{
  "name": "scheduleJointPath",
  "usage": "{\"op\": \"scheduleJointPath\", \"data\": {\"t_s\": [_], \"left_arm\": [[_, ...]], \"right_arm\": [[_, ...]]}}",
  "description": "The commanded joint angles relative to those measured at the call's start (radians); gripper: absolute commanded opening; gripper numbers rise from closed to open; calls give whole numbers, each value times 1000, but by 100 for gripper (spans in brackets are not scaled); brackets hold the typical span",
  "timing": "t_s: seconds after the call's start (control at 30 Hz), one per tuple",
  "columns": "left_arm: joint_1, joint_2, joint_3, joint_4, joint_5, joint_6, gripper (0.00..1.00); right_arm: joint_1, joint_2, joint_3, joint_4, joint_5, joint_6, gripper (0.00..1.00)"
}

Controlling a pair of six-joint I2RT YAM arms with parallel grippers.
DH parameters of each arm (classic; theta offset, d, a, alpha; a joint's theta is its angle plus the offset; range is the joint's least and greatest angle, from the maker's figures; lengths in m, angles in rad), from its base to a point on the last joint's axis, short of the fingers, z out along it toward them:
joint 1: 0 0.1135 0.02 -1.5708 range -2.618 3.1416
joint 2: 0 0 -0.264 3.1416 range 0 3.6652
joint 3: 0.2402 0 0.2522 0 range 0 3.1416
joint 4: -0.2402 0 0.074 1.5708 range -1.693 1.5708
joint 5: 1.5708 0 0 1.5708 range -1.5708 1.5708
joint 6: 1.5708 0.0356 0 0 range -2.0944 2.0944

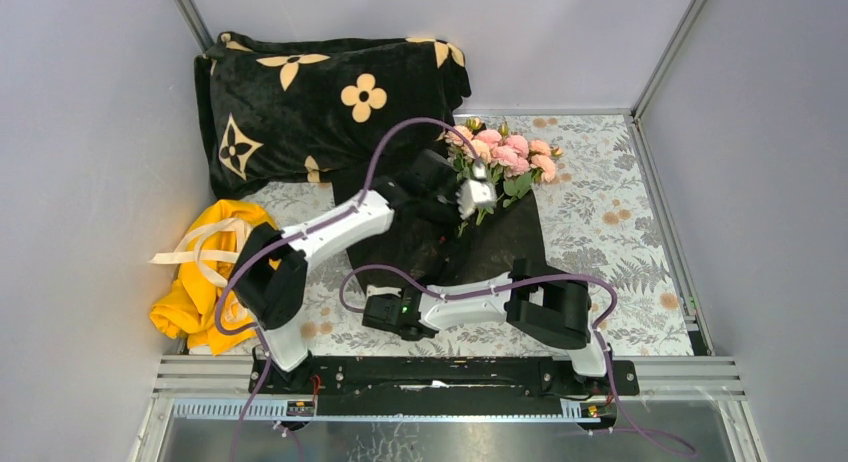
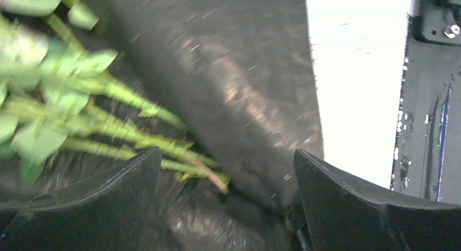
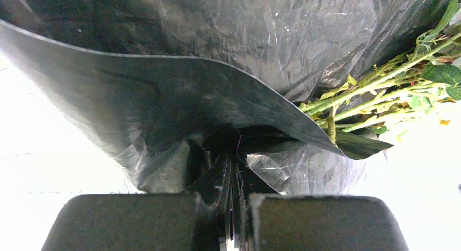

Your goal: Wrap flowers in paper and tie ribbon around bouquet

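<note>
Quick heads up on how this stuff is likely going to behave. Your right gripper (image 3: pixel 234 172) is clamping tight on an edge of the paper (image 1: pixel 505 244) at its near end, and the wrist view is showing the sheet bulging up and curling over from the pinch. It's thin and crinkly, so I'm guessing it's weighing next to nothing, creasing wherever you bend it and tearing if you're yanking against the pinched spot.

Your left gripper (image 2: pixel 227 153) is hanging wide open with nothing in it. It's hovering over the stems (image 2: pixel 136 137), whose cut ends are lying on the black sheet right in front of the gap.

The flowers (image 1: pixel 505 154) are lying at the far end of the paper, heads reaching past its far edge over the patterned table (image 1: pixel 620 212), stems running back toward you. They're looking light and springy, so they're probably rolling or fanning out at any nudge. I'd be grabbing low on the stems where they're bunching together, not the leaves or blooms, since those are likely squashing and slipping.

The ribbon (image 1: pixel 195 250) is sitting well off to the left, draped over the yellow cloth (image 1: pixel 190 312). It's floppy, so I'm thinking pinch near one end, without catching the cloth underneath.
</note>
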Motion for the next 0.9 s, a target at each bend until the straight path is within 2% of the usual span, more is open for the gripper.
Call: {"op": "scheduleJointPath", "data": {"t_s": [0.0, 0.17, 0.37, 0.6, 0.63, 0.7, 0.8, 0.87], "left_arm": [[-139, 38, 13, -35, -103, 154, 99], [-203, 95, -11, 14, -205, 188, 99], [-307, 38, -184, 240, -439, 272, 99], [-389, 49, -251, 348, -648, 295, 99], [-399, 50, -261, 358, -669, 375, 99], [-415, 55, -284, 406, -734, 413, 99], [-417, 78, -271, 481, -855, 381, 99], [-412, 85, -221, 474, -898, 331, 95]], "right_arm": [[5, 25, 36, 4, -57, 6, 0], [4, 12, 22, 1, -50, 14, 0], [5, -3, -7, 5, -47, 28, 0], [4, -11, -13, 4, -48, 40, 0], [4, -13, -14, 3, -48, 40, 0], [4, -14, -13, 1, -47, 40, 0], [4, -15, -14, 1, -49, 44, 0], [4, -15, -15, -3, -55, 48, 0]]}}
